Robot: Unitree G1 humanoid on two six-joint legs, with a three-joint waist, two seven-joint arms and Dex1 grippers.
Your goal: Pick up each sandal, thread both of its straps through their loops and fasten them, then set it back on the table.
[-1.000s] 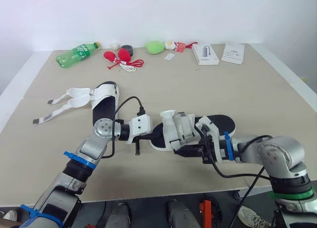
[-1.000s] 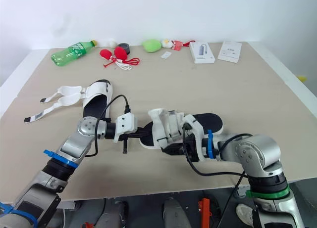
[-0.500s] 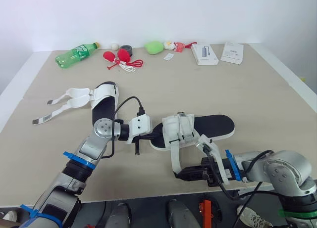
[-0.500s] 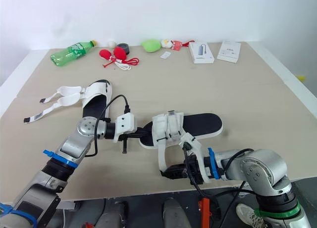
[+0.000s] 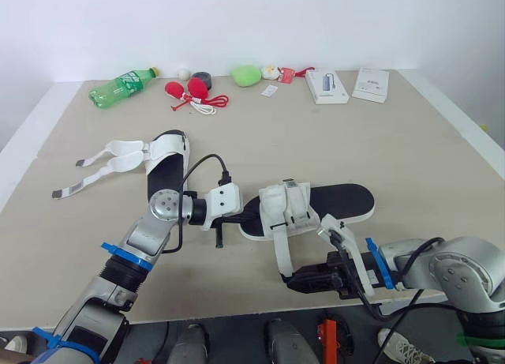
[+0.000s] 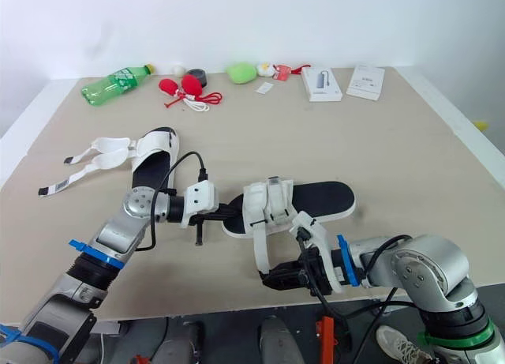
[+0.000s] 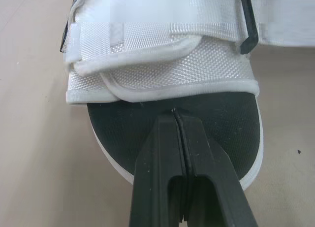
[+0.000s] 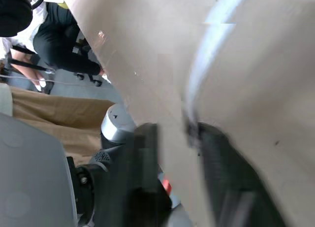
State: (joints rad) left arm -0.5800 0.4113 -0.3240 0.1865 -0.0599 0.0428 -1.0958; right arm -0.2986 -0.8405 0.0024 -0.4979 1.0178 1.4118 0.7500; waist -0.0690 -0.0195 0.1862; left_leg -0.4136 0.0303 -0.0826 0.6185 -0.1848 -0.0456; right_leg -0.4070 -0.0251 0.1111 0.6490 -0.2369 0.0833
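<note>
**Strap drawn out toward the front edge**

The near sandal lies flat at the front centre of the table. The left gripper is pinched tight on the sole's rounded end, beside the straps. A second ago the right gripper was at the upper. It now sits back at the front edge, and a white strap trails to its tip. I cannot tell whether it clamps that strap. The strap likely still needs fastening. The second sandal lies to the left, its straps loose.

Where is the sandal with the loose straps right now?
In the head views, the loose-strapped sandal lies on the table at the robot's left, left of the other sandal.
</note>
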